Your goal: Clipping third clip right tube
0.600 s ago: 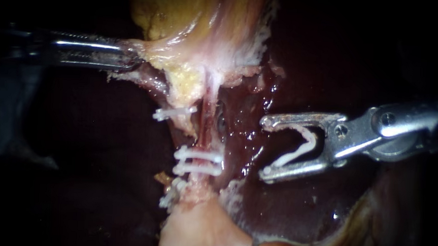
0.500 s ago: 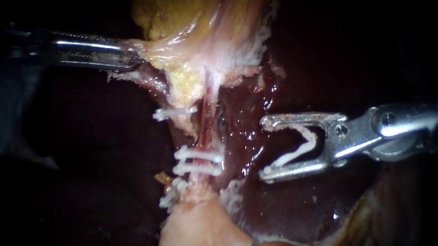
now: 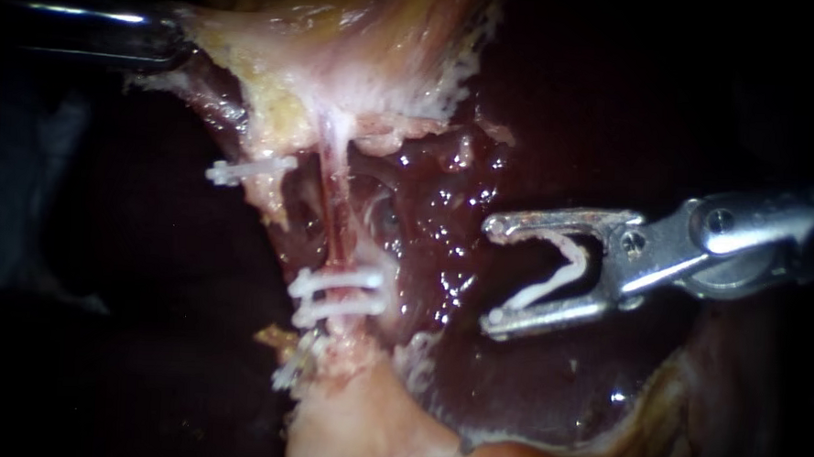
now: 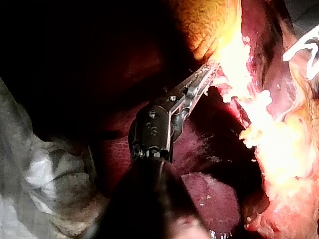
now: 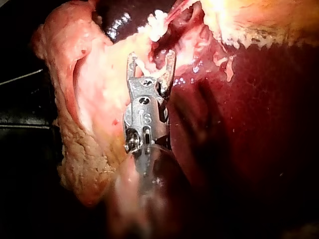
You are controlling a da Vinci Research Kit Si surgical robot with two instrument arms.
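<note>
Nearest the endoscope, the right instrument (image 3: 492, 274), a silver metal shaft entering from 3 o'clock, spreads its jaws wide, with the tips facing 9 o'clock. Seated between them is a white V-shaped plastic clip (image 3: 551, 279). It has 1 leg against each jaw and its mouth is open toward the tissue. The jaws hold nothing else. In the right wrist view they stand apart just short of wet red and pale tissue.

The thin, reddish right tube (image 3: 335, 207) lies at 9 o'clock from those jaw tips and apart from them. Between the two is the glistening dark red liver (image 3: 444, 212). The tube runs stretched from 12 to 6 o'clock. 2 closed white clips (image 3: 340, 292) cross its lower end, close together, and the bare tube is at 12 o'clock from them. Beside the tube at 9 o'clock, a pale yellowish strand of tissue (image 3: 264, 195) carries a single white clip (image 3: 249, 171).

Farthest off, at 10 o'clock in the endoscope view, is the left instrument (image 4: 210, 72), a dark shiny shaft from 9 o'clock. Its jaws are closed on a flap of the pale yellow-pink gallbladder (image 3: 369, 53).
</note>
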